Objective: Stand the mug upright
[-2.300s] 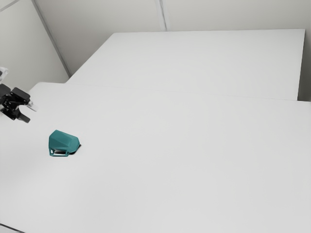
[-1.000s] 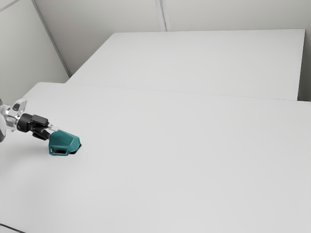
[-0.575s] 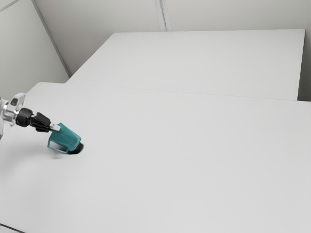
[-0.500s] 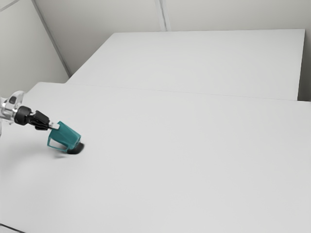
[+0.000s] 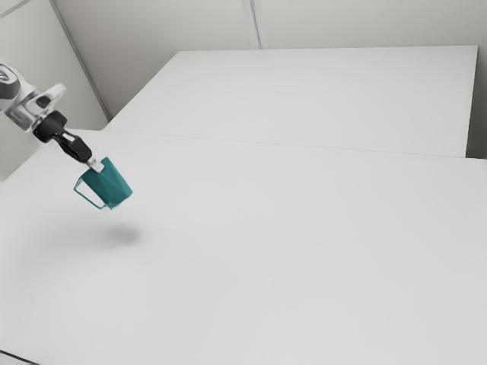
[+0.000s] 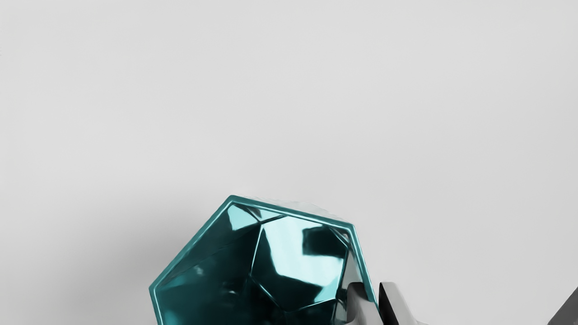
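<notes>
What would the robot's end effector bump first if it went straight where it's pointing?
The end effector holds the teal mug by its wall, pointing slantwise down. Going straight on, the mug's bottom would probably touch the white table first; how far is unclear.

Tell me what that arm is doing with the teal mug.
The robot arm's gripper is shut on the wall of the teal mug at its rim, one finger inside and one outside. It holds the mug in the air above the white table, tilted, so the mug is not yet standing upright.
</notes>
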### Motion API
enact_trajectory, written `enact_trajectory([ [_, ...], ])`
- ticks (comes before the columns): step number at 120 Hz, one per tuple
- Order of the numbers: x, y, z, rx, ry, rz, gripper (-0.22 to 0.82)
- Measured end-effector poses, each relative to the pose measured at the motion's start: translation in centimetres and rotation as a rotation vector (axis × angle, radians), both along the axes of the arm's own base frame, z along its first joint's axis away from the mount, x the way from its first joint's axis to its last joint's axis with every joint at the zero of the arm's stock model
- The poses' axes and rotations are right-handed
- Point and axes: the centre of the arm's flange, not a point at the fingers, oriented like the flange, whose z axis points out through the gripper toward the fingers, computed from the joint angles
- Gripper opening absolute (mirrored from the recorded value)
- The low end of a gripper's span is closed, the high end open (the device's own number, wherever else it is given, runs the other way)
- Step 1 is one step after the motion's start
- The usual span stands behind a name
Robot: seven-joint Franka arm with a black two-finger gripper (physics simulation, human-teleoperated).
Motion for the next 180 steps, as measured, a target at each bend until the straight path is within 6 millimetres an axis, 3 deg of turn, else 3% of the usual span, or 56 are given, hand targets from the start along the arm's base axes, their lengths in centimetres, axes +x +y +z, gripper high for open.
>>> enact_trajectory([
  [9,0.5,-3.6,0.5,0.145,-0.004,-0.046,-0.18],
  [35,1.3,-13.3,-0.7,0.43,-0.102,-0.113,-0.18],
  [43,1.0,-15.4,-1.2,0.481,-0.138,-0.108,-0.18],
  [66,-0.2,-15.9,-4.2,0.554,-0.173,-0.009,-0.18],
  [89,-1.8,-19.2,-5.1,0.567,-0.213,0.033,-0.18],
  [103,-3.1,-20.5,-7.0,0.566,-0.191,0.054,-0.18],
  [126,-4.2,-21.3,-9.4,0.562,-0.154,0.096,-0.18],
  [161,-3.9,-21.6,-12.2,0.552,-0.095,0.146,-0.18],
  [168,-3.9,-22.0,-12.2,0.551,-0.093,0.151,-0.13],
  [180,-4.0,-22.3,-12.0,0.547,-0.091,0.163,0.1],
])
